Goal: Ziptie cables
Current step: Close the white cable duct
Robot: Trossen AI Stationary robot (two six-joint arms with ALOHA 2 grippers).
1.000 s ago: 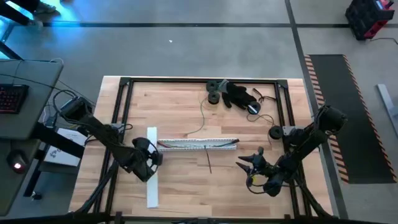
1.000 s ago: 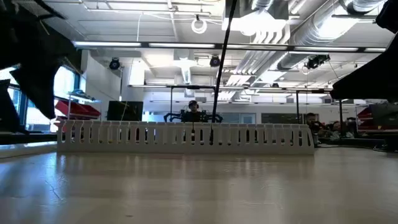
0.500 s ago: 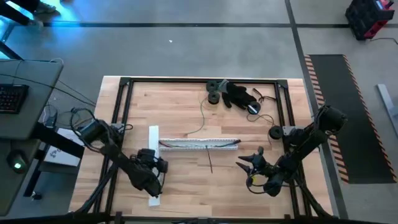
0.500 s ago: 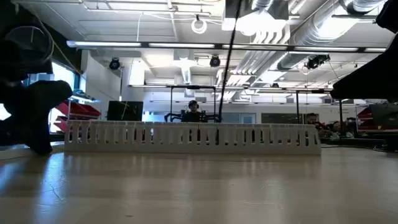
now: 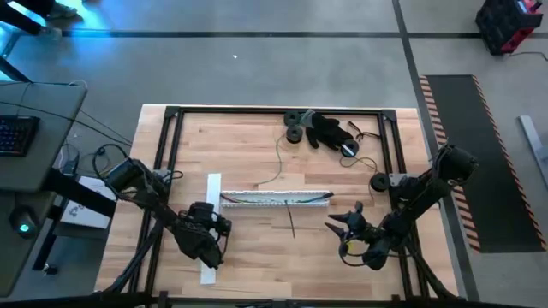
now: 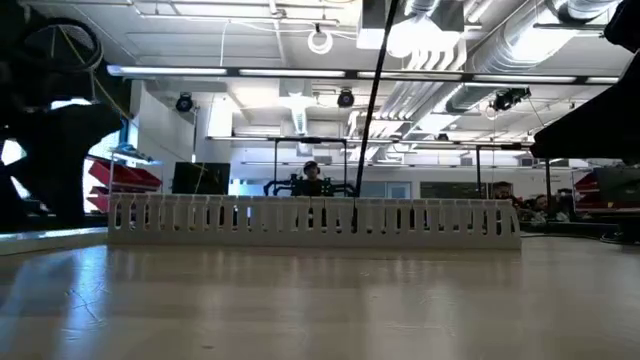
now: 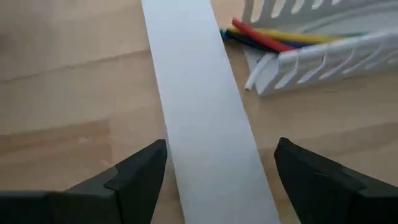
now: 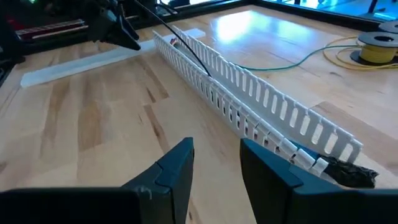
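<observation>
The cables [image 7: 268, 38] lie inside the white slotted duct [image 5: 276, 198], their red, yellow and blue ends poking out of the duct's open end, just ahead of my left gripper [image 7: 221, 174] and off to one side. That gripper hovers low with its fingers [image 7: 134, 171] spread wide, holding nothing. Between them runs a flat white strip [image 7: 199, 118], lying on the wooden table [image 7: 68, 93], and neither finger touches it. The strip's far end passes right beside the duct's open end, crosswise to it.

From above, my left gripper [image 5: 204, 239] sits over the lower part of that strip [image 5: 209, 224], on the near side of the duct's left end.

My right gripper [image 8: 216, 163] waits well apart from the duct's other end, on the near side of it, fingers [image 8: 177, 165] parted and empty. Ahead of it the duct [image 8: 249, 99] stretches away diagonally, with a thin dark rod [image 8: 177, 38] leaning across it. Farther off, a yellow spool [image 8: 377, 50] and a green wire [image 8: 311, 57] lie on the table.
</observation>
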